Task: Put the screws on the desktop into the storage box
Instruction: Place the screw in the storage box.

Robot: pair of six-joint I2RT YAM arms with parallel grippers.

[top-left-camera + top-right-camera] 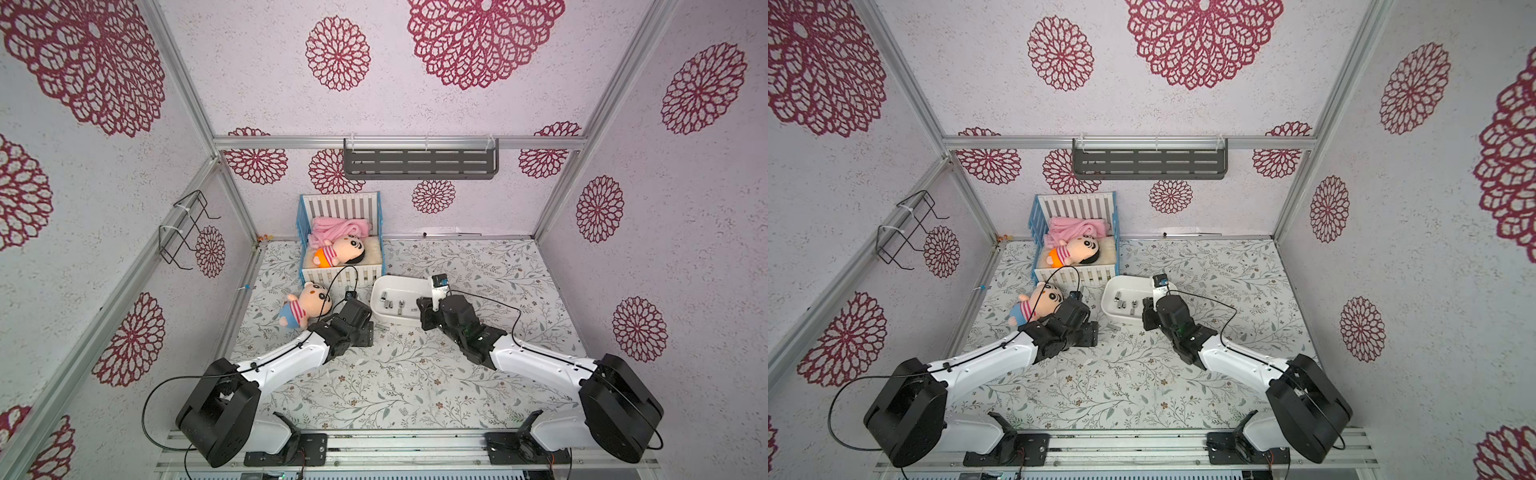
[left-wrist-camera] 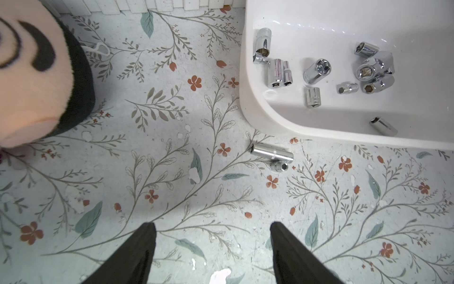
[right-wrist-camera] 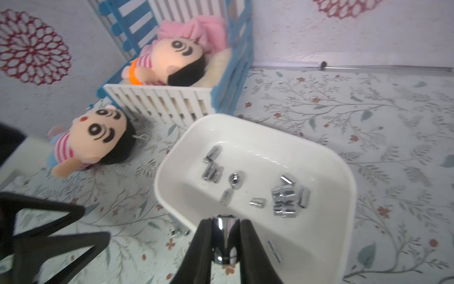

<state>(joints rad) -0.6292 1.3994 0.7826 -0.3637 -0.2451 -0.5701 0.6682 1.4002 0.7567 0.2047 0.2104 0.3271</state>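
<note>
Eyes on the white rounded-rectangle plastic storage box (image 2: 245,98): ten or more short, shiny silver metal screws (image 2: 317,71) lie scattered on its floor, several bunched together. Just outside its rim on the robot's side, two more screws (image 2: 271,153) lie touching each other on the vine-printed white desktop (image 2: 172,172). The left wrist view shows that pair sharply.

The left gripper (image 2: 212,225) hovers over bare desktop, black fingers spread wide with nothing between them.

The right wrist view is blurred, but it alone shows the catch. The right gripper (image 3: 226,222) has its fingers clamped on one silver screw (image 3: 224,246), held at the box's rim. In both top views the arm covers that grip.

Behind the box, the blue toy crib with white slats (image 3: 159,103) holds a striped plush doll (image 3: 172,59) and a pink blanket (image 3: 196,29). A second plush doll (image 3: 98,140) lies on the desktop just beside the crib.
</note>
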